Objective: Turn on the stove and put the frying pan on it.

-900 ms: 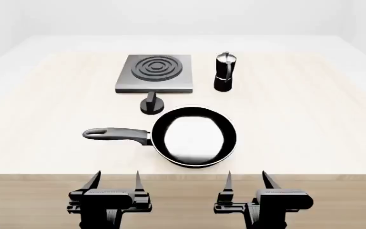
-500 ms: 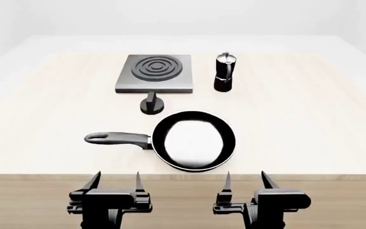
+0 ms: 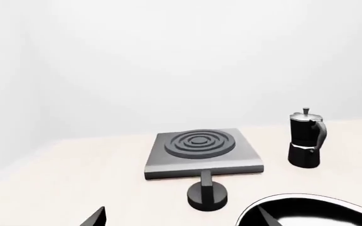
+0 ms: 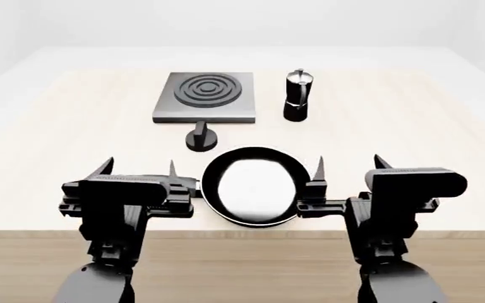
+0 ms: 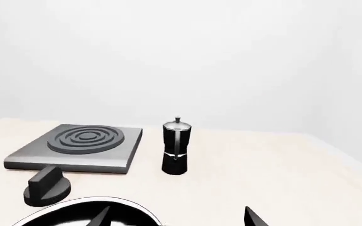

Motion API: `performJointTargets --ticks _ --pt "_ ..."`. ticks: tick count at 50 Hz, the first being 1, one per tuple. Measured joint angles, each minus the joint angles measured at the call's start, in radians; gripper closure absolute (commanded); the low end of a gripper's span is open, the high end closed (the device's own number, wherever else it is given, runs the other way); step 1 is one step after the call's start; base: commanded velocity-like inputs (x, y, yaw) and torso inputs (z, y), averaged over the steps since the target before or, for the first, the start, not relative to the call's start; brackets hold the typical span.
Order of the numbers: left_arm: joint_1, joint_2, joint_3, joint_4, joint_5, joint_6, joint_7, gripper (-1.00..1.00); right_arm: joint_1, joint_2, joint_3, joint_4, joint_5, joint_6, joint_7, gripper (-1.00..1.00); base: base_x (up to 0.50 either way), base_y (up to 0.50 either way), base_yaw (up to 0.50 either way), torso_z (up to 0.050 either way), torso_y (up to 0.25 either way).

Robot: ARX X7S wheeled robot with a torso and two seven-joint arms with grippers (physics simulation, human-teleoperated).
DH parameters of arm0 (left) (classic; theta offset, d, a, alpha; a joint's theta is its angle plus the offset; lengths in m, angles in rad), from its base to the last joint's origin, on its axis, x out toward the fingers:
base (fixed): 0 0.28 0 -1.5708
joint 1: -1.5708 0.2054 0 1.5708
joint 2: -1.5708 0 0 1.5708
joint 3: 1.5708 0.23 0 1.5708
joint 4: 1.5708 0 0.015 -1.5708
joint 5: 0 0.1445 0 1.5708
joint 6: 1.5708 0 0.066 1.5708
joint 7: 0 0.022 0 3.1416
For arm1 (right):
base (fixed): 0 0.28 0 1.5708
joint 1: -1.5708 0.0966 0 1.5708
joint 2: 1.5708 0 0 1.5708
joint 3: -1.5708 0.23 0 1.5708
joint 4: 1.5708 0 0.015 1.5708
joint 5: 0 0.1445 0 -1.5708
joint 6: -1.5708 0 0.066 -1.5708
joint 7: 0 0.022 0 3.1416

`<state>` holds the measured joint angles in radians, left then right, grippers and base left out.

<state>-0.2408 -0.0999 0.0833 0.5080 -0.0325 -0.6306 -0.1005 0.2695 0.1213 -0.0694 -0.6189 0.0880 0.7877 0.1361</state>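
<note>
The stove (image 4: 204,95) is a flat grey plate with burner rings at the back of the table, also seen as the stove (image 3: 200,149) and the stove (image 5: 80,143). Its black knob (image 4: 200,137) stands just in front of it. The frying pan (image 4: 255,186) lies nearer me, black with a pale inside. Most of its handle is hidden behind my left gripper (image 4: 139,165), which is open and empty above the handle's side. My right gripper (image 4: 350,163) is open and empty just right of the pan. The pan's rim shows by the left gripper (image 3: 181,219) and the right gripper (image 5: 177,217).
A black-and-silver moka pot (image 4: 297,95) stands right of the stove, also seen as the moka pot (image 3: 305,141) and the moka pot (image 5: 176,147). The knob (image 3: 207,193) sits between stove and pan. The wooden table's front edge (image 4: 242,232) runs under both arms.
Both arms have risen and come forward from below the table's front edge to flank the pan. The left gripper now covers the pan's handle. Both stay open.
</note>
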Motion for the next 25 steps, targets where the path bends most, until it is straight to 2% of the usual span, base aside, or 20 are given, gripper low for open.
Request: performJointTargets --ticks 7,17,25 --pt "-0.018 -0.007 -0.005 0.022 -0.011 -0.031 -0.008 -1.00 0.019 0.034 0.098 0.008 -0.030 0.023 0.063 -1.00 0.00 0.00 0.00 0.000 0.000" --pt "-0.033 -0.017 -0.019 0.023 -0.026 -0.045 -0.019 -1.00 -0.025 0.110 0.382 -0.009 -0.053 0.057 0.119 -1.00 0.00 0.00 0.00 0.000 0.000" --pt "-0.041 -0.023 -0.023 0.016 -0.035 -0.049 -0.029 -1.00 -0.084 0.123 0.519 -0.009 -0.055 0.045 0.133 -1.00 0.00 0.00 0.00 0.000 0.000"
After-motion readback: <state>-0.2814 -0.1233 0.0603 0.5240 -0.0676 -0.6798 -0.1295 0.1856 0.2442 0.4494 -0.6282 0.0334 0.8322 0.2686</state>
